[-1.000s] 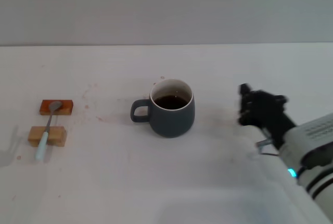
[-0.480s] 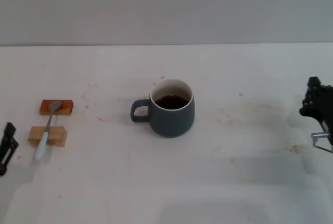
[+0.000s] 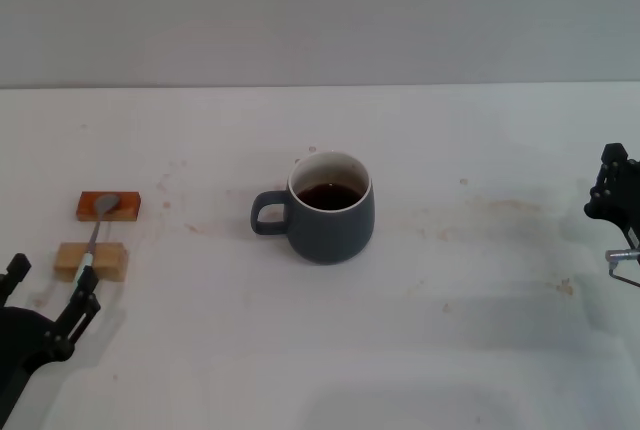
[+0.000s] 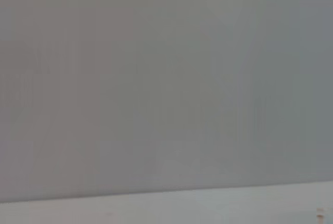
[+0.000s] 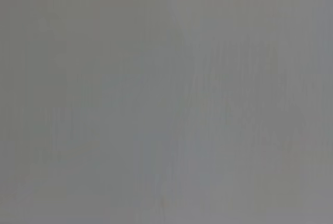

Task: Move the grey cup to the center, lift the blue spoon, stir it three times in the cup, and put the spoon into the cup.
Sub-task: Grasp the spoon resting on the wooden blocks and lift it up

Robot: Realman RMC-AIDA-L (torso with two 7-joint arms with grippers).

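Note:
The grey cup (image 3: 331, 212) stands upright in the middle of the white table (image 3: 480, 280), handle to the left, with dark brown liquid inside. The blue spoon (image 3: 94, 238) lies at the far left; its metal bowl rests on an orange-red block (image 3: 124, 209) and its pale blue handle crosses a tan wooden block (image 3: 110, 261). My left gripper (image 3: 50, 282) is open at the lower left, just in front of the tan block, with one finger (image 3: 85, 295) by the end of the spoon handle. My right gripper (image 3: 620, 193) sits at the right edge, far from the cup. The right wrist view shows only a grey wall; the left also shows a strip of the table along the bottom.
Faint brownish stains mark the table right of the cup (image 3: 500, 207) and near the blocks. A grey wall (image 3: 320, 10) stands behind the table's far edge.
My right arm has pulled back from beside the cup to the right edge. My left gripper has come in from the lower left up to the spoon's handle end. Cup and spoon have not moved.

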